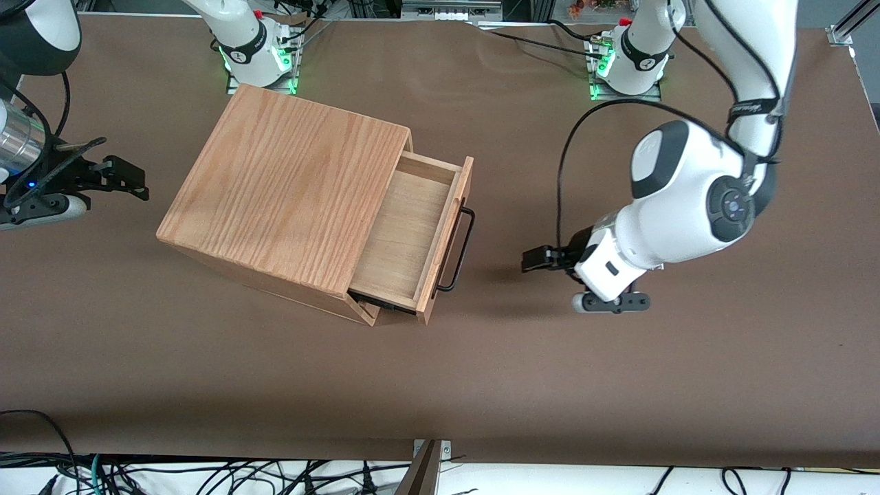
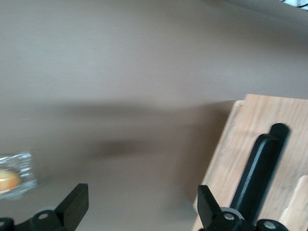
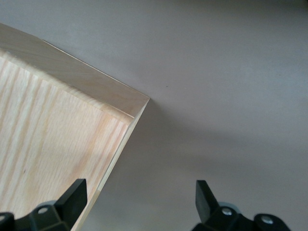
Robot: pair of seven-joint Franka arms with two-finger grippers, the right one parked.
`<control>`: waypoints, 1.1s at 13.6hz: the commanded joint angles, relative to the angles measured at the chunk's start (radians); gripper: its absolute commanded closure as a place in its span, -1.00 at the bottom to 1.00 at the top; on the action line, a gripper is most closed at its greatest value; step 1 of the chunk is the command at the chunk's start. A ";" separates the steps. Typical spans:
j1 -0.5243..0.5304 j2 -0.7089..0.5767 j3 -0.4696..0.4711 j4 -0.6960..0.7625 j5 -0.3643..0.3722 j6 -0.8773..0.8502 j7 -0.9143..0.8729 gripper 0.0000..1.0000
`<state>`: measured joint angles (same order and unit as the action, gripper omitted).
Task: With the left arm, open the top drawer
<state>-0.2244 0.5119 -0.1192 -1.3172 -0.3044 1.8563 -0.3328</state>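
Note:
The oak-grain cabinet (image 1: 289, 185) stands on the brown table. Its top drawer (image 1: 405, 227) is pulled partway out, and the pale-wood inside shows with nothing in it. The thin black bar handle (image 1: 459, 247) runs along the drawer front. The left arm's gripper (image 1: 540, 260) hovers low over the table in front of the drawer, a short gap from the handle, touching nothing. In the left wrist view the gripper (image 2: 142, 197) is open over bare table, with the drawer front (image 2: 231, 159) and handle (image 2: 260, 163) beside one finger.
The two arm bases (image 1: 629, 62) stand along the table edge farthest from the front camera. Cables lie below the table's near edge (image 1: 206, 474). A small clear object (image 2: 14, 175) with something yellow shows in the left wrist view.

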 commanded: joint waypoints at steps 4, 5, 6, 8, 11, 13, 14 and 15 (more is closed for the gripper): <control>0.143 -0.087 -0.007 -0.008 0.128 -0.189 0.203 -1.00; 0.175 -0.092 -0.007 -0.008 0.130 -0.216 0.253 -1.00; 0.207 -0.110 -0.013 -0.011 0.169 -0.233 0.291 -1.00; 0.266 -0.147 -0.020 -0.017 0.235 -0.252 0.400 -1.00; 0.266 -0.248 0.060 -0.095 0.286 -0.273 0.570 -1.00; 0.225 -0.353 0.139 -0.209 0.309 -0.267 0.629 -1.00; 0.209 -0.399 0.162 -0.249 0.309 -0.267 0.629 -1.00; 0.197 -0.453 0.174 -0.284 0.311 -0.269 0.624 -1.00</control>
<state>0.0173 0.2024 0.0172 -1.4573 -0.0289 1.5703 0.2701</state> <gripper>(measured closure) 0.000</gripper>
